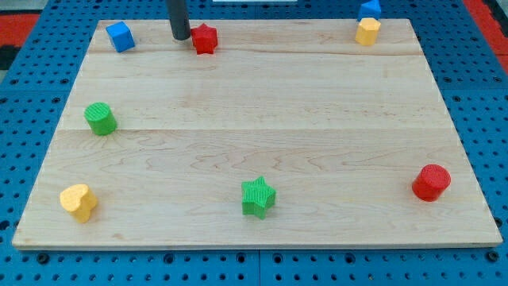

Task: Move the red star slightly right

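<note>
The wooden board [254, 151] fills most of the view, a pale rectangle lying on a blue pegboard table [32, 79]. The dark rod comes down from the far edge, and my tip [181, 38] rests on the board at the far left, just to the left of the red star [205, 38]. The two look to be touching or very nearly so; the gap is too fine to tell. There are no jaws to open or close here, only the plain rod end, so nothing is clamped on anything.

The red star sits close to the board's far edge, left of centre, with open wood to its right. The other blocks lie well apart from it:
- a red cylinder [431, 183] near right
- a green star [258, 197] near centre
- a yellow heart-like block [78, 201] near left
- a green cylinder [100, 118] at mid left
- a blue cube [120, 36] far left
- a yellow block [367, 31] far right, with a blue block [370, 8] just behind it at the board's edge

I judge the approach is finished and the push is in hand. The next move calls for a short, straight slide to the right through the star's middle, stopping soon, since only a slight shift is wanted. An off-centre push could spin the star or send it off the far edge.
</note>
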